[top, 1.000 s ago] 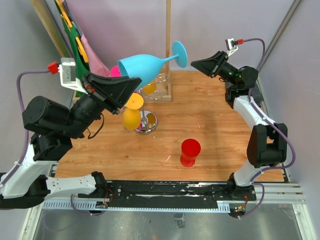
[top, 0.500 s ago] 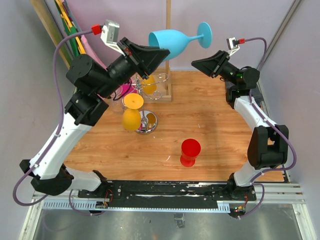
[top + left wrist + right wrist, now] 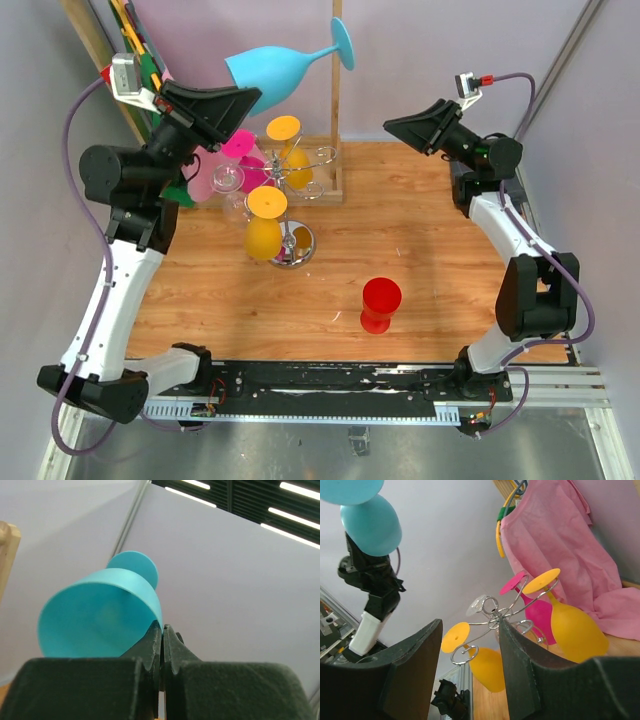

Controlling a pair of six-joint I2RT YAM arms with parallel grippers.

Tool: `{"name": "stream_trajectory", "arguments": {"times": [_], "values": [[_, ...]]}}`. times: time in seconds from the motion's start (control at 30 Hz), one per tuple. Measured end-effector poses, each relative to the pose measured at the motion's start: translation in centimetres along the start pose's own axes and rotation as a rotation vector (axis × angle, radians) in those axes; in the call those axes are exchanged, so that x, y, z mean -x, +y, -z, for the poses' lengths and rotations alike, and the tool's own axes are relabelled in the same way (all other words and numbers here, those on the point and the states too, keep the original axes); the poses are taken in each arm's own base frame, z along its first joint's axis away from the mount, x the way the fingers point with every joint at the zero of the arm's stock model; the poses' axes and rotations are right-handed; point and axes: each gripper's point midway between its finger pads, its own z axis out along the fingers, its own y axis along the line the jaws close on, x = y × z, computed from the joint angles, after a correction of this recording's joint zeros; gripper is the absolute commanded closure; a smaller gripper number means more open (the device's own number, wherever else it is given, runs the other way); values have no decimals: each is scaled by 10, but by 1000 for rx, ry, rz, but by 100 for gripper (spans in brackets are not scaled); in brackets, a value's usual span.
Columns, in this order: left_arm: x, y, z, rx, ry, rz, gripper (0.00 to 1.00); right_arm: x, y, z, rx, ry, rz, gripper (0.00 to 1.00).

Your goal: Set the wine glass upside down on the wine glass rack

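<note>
A light blue wine glass hangs in the air above the back left of the table, lying nearly sideways with its foot toward the upper right. My left gripper is shut on its bowl rim; the left wrist view shows the rim wall pinched between the closed fingertips. The wine glass rack, a silver wire stand, is below it and carries yellow glasses, a pink one and a clear one. My right gripper is open and empty at the back right, facing the rack.
A red cup-like glass stands upright on the wooden table, front centre. A wooden upright post rises just behind the rack. Pink cloth and coloured hangers hang at the back left.
My left arm has swung the blue glass up from low at the left, over toward the centre, then back left, above the rack. The right arm has stayed still.
</note>
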Motion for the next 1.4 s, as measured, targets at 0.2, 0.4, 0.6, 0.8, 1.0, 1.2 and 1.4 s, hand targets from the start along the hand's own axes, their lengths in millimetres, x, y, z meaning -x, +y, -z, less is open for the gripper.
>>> {"name": "stream_trajectory", "arguments": {"times": [0.2,0.4,0.6,0.8,1.0,1.2,1.4], "values": [[-4,-3,16,-159,-6,173,100,-2,17,-9,48,11,-25,44],[-14,-10,23,-293,37,333,100,-7,41,-21,109,30,-55,44],[-5,-28,44,-465,24,424,100,5,85,-30,228,21,-76,47],[-11,-20,50,-507,48,512,100,10,130,-41,354,15,-119,46],[-10,-16,48,-500,83,610,100,6,165,-52,449,34,-172,47],[-15,-6,46,-479,105,668,100,8,190,-57,514,39,-189,49],[-15,-7,46,-479,112,676,100,10,195,-57,525,34,-197,53]]}}
